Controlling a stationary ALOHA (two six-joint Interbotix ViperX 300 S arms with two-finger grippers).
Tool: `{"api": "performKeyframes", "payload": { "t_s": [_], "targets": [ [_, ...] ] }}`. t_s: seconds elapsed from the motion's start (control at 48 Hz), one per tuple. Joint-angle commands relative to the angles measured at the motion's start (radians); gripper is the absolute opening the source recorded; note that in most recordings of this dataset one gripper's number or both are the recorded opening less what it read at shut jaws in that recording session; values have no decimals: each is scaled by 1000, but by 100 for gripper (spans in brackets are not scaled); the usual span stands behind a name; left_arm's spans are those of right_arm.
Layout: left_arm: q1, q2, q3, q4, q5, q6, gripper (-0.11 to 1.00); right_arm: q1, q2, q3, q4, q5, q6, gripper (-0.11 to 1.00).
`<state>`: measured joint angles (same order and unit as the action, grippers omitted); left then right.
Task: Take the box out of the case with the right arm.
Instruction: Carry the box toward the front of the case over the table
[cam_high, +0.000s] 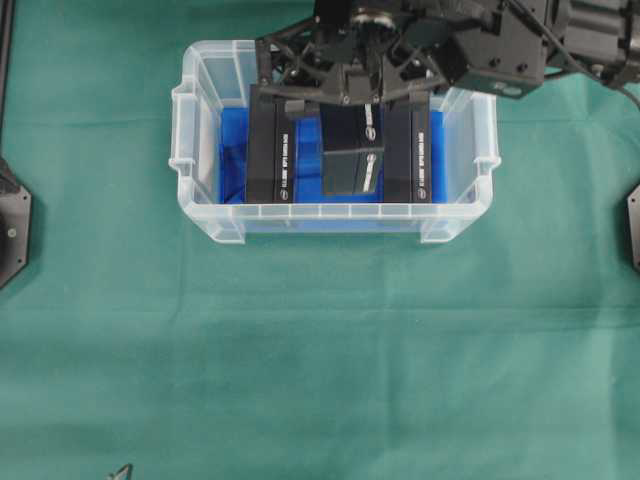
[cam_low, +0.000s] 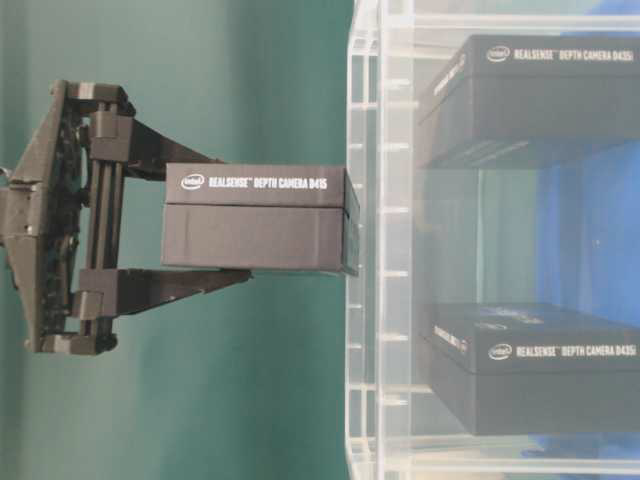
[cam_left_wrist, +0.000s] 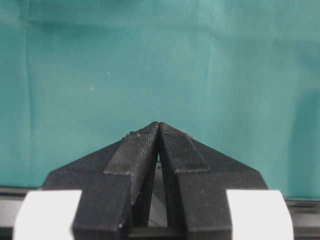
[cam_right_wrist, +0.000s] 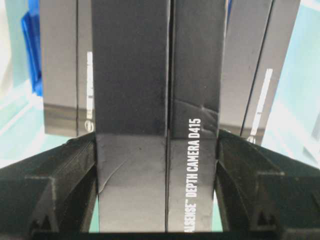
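Note:
The clear case (cam_high: 330, 212) sits on the green cloth, a blue sheet (cam_high: 232, 150) lining its bottom. My right gripper (cam_high: 352, 105) is shut on the middle black box (cam_high: 350, 155), labelled as a depth camera. Both fingers press its long sides in the right wrist view, gripper (cam_right_wrist: 156, 145) and box (cam_right_wrist: 150, 100). From table level the box (cam_low: 255, 218) is lifted, its lower end about level with the case rim (cam_low: 362, 300). My left gripper (cam_left_wrist: 159, 127) is shut and empty over bare cloth.
Two more black boxes stand on edge inside the case, one on the left (cam_high: 268, 150) and one on the right (cam_high: 410, 150), flanking the lifted one. Black arm bases sit at the left (cam_high: 10, 225) and right (cam_high: 634, 225) table edges.

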<state>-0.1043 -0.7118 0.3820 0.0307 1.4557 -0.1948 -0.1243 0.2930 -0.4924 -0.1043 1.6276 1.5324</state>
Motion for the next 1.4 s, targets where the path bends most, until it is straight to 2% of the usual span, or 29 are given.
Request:
{"api": "performKeyframes", "payload": {
  "t_s": [0.0, 0.25, 0.5, 0.834, 1.021, 1.376],
  "targets": [
    [3, 3, -18, 2, -5, 0, 2, 37, -58, -34, -5, 18, 37, 66],
    [3, 3, -17, 2, -5, 0, 2, 137, -57, -35, -9, 40, 150, 66],
    [3, 3, -18, 2, -5, 0, 2, 241, -57, -35, -44, 40, 278, 66],
    [3, 5, -18, 2, -5, 0, 2, 350, -52, -41, -44, 35, 380, 66],
    [3, 5, -17, 3, -3, 0, 2, 382, -40, -63, -44, 37, 400, 66],
    [3, 3, -18, 2, -5, 0, 2, 382, -37, -69, -44, 37, 400, 66]
  ]
}}
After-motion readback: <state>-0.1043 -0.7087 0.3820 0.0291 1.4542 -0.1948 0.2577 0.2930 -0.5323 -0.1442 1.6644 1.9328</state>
